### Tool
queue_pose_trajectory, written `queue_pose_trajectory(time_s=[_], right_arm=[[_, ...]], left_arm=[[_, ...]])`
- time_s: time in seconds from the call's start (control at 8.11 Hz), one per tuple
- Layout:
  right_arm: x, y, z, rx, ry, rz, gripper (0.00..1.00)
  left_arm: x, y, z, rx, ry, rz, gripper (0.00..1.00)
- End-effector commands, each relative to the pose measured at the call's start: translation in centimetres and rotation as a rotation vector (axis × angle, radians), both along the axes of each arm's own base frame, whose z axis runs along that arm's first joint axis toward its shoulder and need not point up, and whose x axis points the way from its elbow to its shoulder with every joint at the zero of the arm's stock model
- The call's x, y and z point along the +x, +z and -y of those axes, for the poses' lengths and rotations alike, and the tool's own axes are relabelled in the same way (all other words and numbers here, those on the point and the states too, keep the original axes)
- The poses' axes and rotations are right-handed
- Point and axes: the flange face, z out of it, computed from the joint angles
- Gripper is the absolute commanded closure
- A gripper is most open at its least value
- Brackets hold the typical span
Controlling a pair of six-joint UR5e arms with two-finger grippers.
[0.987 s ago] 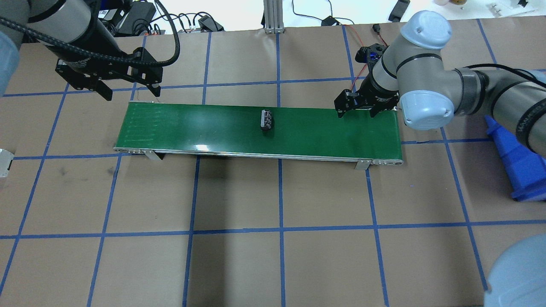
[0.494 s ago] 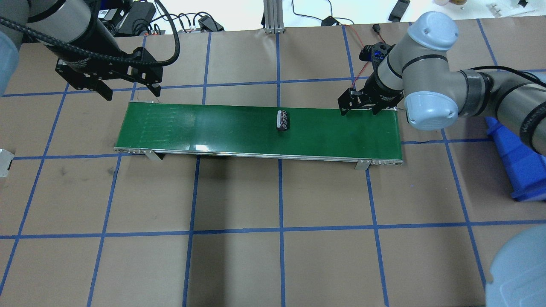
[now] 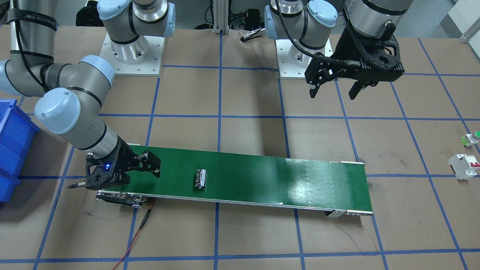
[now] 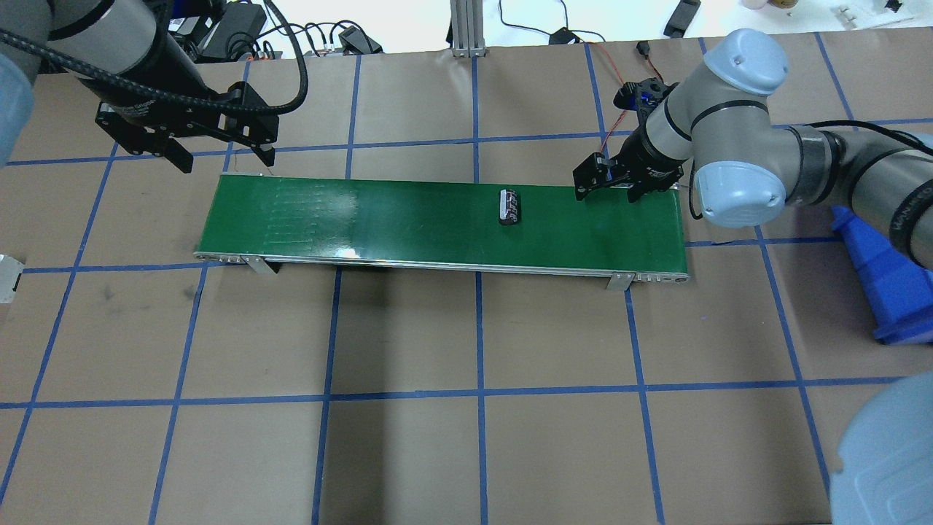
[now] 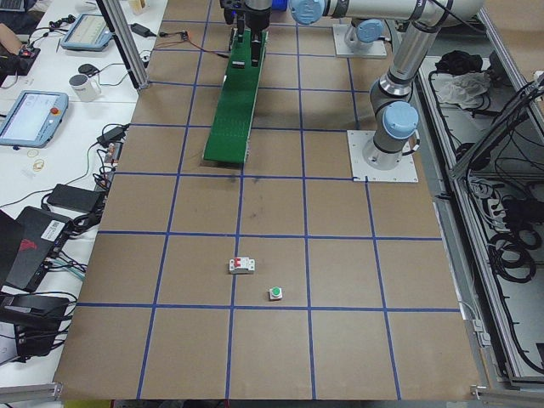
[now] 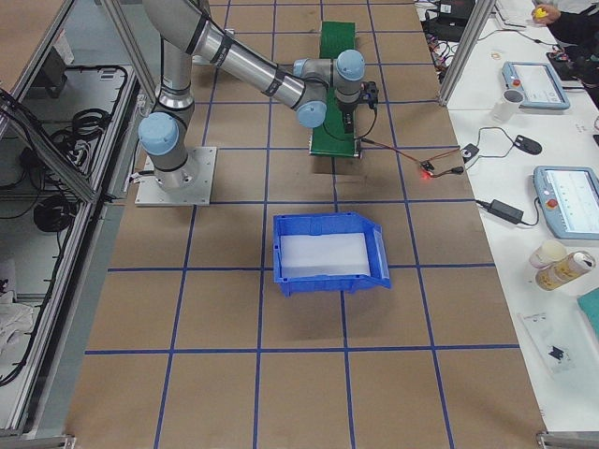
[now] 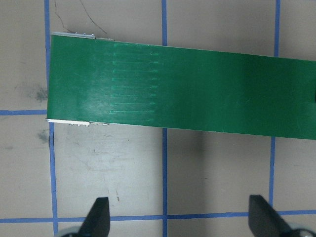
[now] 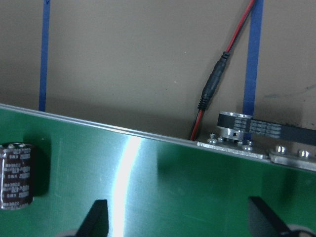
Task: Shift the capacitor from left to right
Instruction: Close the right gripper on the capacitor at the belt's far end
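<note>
Right gripper [image 4: 609, 191]: jaws spread wide, holding nothing, low over the far right end of the belt.
Capacitor [image 4: 509, 206]: lying on its side on the belt, right of the middle, just left of the right gripper and apart from it.
Conveyor belt [image 4: 408, 219]: green, running left to right.
Left gripper [image 4: 224, 159]: wide open, empty, high above the table at the near side of the belt's left half.
Blue bin [image 4: 889, 284]: right of the belt.
</note>
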Motion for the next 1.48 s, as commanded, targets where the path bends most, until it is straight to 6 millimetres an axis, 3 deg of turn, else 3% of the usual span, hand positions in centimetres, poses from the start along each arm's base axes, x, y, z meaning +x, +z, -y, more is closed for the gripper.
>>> queue_pose_trajectory(time_s=[0.0, 0.37, 0.49, 0.99, 1.11, 1.23, 1.36], right_arm=[[0.3, -0.1, 0.2, 0.012, -0.044, 0.036, 0.00], [1.1, 0.3, 0.3, 0.028, -0.121, 0.052, 0.01], [2.3, 0.6, 0.2, 0.020, -0.103, 0.082, 0.01], [2.3, -0.9, 0.2, 0.049, -0.102, 0.061, 0.05], [1.9, -1.7, 0.2, 0.064, -0.101, 0.016, 0.15], [1.2, -2.0, 0.1, 0.073, -0.098, -0.058, 0.34], [1.1, -1.7, -0.2, 0.093, -0.097, -0.068, 0.63]], left_arm=[[0.0, 0.0, 0.0, 0.002, -0.001, 0.000, 0.00], [0.0, 0.0, -0.1, 0.000, -0.002, 0.000, 0.00], [0.0, 0.0, -0.1, 0.000, -0.004, 0.000, 0.00], [0.0, 0.0, -0.1, 0.000, -0.004, 0.000, 0.00], [0.0, 0.0, -0.1, 0.000, -0.004, 0.000, 0.00], [0.0, 0.0, -0.1, 0.000, -0.004, 0.000, 0.00], [0.0, 0.1, -0.1, -0.002, -0.004, 0.000, 0.00]])
